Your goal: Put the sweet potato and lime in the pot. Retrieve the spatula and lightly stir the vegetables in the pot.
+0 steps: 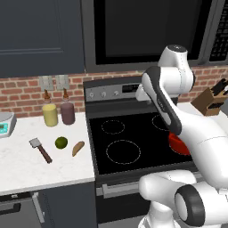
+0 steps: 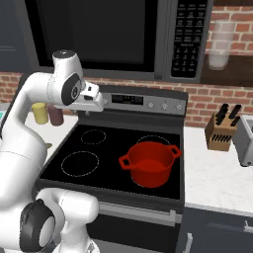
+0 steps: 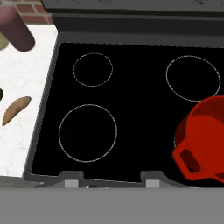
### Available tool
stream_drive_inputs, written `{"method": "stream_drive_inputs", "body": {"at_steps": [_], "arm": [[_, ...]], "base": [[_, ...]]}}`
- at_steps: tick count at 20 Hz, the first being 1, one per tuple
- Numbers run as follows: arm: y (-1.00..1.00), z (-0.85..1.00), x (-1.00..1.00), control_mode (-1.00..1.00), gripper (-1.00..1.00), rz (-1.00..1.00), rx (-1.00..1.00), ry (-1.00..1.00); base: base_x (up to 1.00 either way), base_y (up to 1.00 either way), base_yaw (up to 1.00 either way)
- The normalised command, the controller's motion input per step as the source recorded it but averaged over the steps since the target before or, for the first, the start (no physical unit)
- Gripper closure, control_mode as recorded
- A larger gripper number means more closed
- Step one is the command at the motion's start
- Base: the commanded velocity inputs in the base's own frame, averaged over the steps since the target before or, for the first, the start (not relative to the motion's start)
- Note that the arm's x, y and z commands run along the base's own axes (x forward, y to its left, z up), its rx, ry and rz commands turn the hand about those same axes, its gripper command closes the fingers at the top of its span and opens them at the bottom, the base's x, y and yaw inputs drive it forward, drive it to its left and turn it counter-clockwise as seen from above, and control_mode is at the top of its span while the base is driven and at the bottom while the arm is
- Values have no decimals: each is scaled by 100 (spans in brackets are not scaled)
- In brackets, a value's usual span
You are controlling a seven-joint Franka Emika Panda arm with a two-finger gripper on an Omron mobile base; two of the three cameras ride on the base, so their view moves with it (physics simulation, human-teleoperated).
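Note:
On the white counter left of the stove lie the tan-orange sweet potato, the round green lime and the spatula with its grey blade and dark handle. The empty red pot stands on the front right burner. My gripper hangs high over the back of the cooktop, well apart from all of them, and points down. In the hand view its fingertips stand wide apart and open, with nothing between them. That view has the pot at the right and the sweet potato at the left.
A yellow bottle and a maroon bottle stand by the brick wall, with a scale further left. On the right counter are a knife block and a toaster. A microwave hangs over the stove.

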Motion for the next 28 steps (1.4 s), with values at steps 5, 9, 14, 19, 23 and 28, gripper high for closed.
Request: {"method": "stream_drive_inputs", "body": {"at_steps": [5, 9, 14, 19, 23, 28], "arm": [[0, 0, 0, 100, -100, 0, 0, 0], [0, 0, 0, 100, -100, 0, 0, 0], [0, 0, 0, 100, -100, 0, 0, 0], [0, 0, 0, 100, -100, 0, 0, 0], [0, 0, 0, 100, -100, 0, 0, 0], [0, -4, 7, -100, -100, 0, 0, 1]], "base": [[0, 8, 0], [0, 48, 0], [0, 68, 0], [0, 64, 0], [0, 36, 0], [2, 4, 0]]}}
